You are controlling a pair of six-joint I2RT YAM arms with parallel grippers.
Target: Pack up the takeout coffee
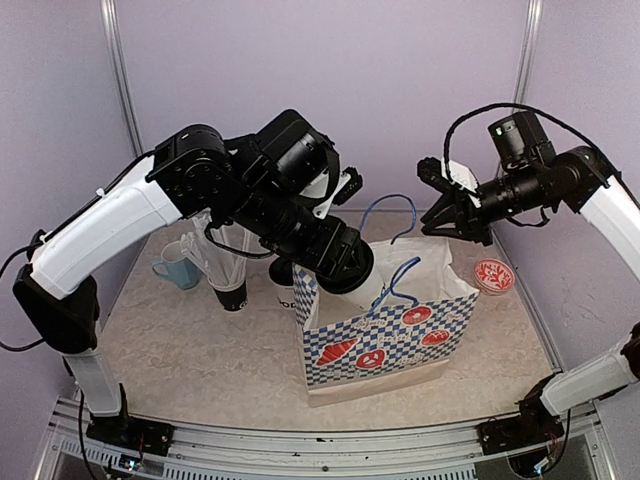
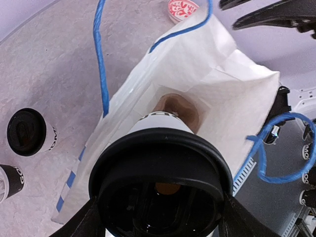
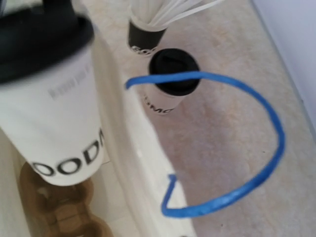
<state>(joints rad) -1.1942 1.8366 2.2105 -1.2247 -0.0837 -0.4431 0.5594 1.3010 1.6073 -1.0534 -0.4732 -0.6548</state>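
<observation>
My left gripper (image 1: 362, 272) is shut on a white takeout coffee cup (image 1: 378, 290) with a black lid and holds it, tilted, above the open mouth of the checkered paper bag (image 1: 385, 340). In the left wrist view the cup's lid (image 2: 160, 168) fills the frame between my fingers (image 2: 81, 222), over a brown cardboard carrier (image 2: 174, 106) in the bag's bottom. The second cup (image 1: 285, 296) stands on the table left of the bag, also in the left wrist view (image 2: 27, 132) and the right wrist view (image 3: 173, 81). My right gripper (image 1: 440, 207) is nearly closed and empty, just beyond the bag's back blue handle (image 3: 247, 148).
A black cup of white straws (image 1: 232, 290) and a light-blue mug (image 1: 178, 265) stand left of the bag. A small round red-patterned disc (image 1: 493, 275) lies right of it. The bag's blue handles stand up around its mouth.
</observation>
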